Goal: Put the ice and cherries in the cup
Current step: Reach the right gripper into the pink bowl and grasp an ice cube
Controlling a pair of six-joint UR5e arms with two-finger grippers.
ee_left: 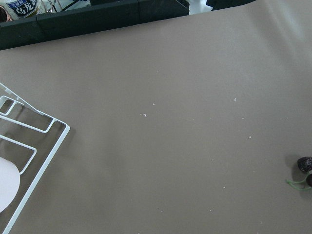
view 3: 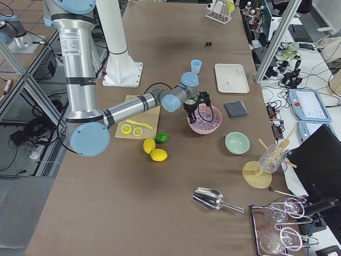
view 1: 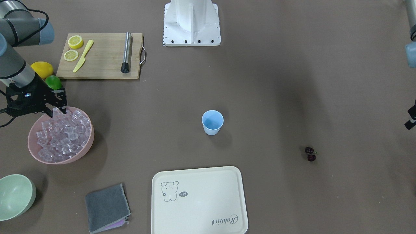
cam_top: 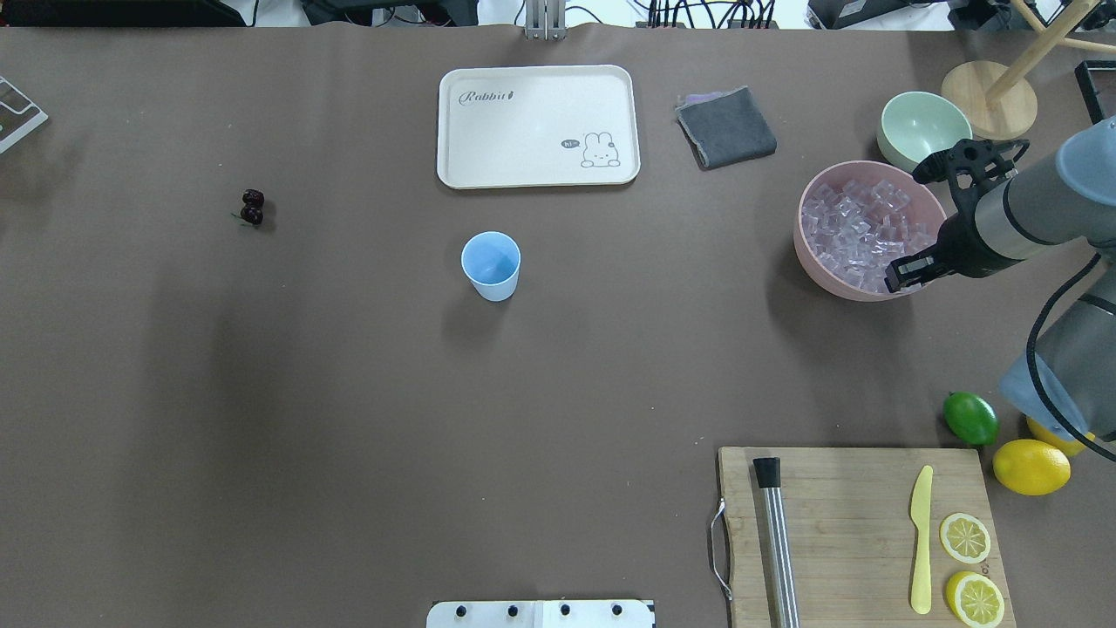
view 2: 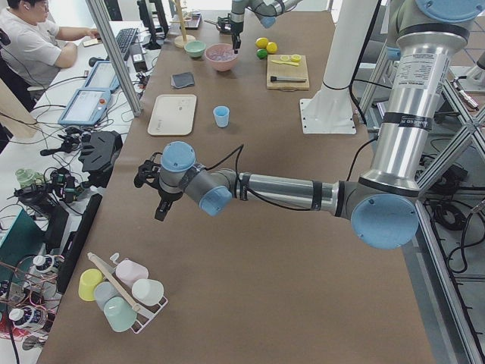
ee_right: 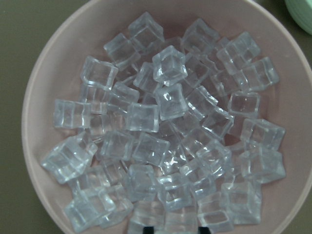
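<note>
The light-blue cup [view 1: 212, 122] stands upright and empty mid-table; it also shows in the overhead view [cam_top: 491, 265]. The ice [view 1: 61, 135] is several clear cubes heaped in a pink bowl [view 1: 88, 143]; in the right wrist view the ice [ee_right: 165, 131] fills the frame. My right gripper [view 1: 57, 111] is closing, half open and empty, just above the bowl's robot-side rim. The cherries [view 1: 310, 154], a dark joined pair, lie on the table on my left side and show in the left wrist view [ee_left: 306, 165]. My left gripper [view 1: 411, 118] is cut off by the frame edge, away from the cherries; it is wide open and empty.
A wooden board [view 1: 100, 55] with lemon slices, a yellow knife and a metal muddler lies near the right arm. A lime [view 1: 53, 82] and a lemon [view 1: 42, 69] sit beside it. A pale-green bowl [view 1: 14, 196], a grey cloth [view 1: 107, 208] and a cream tray [view 1: 198, 201] line the far edge.
</note>
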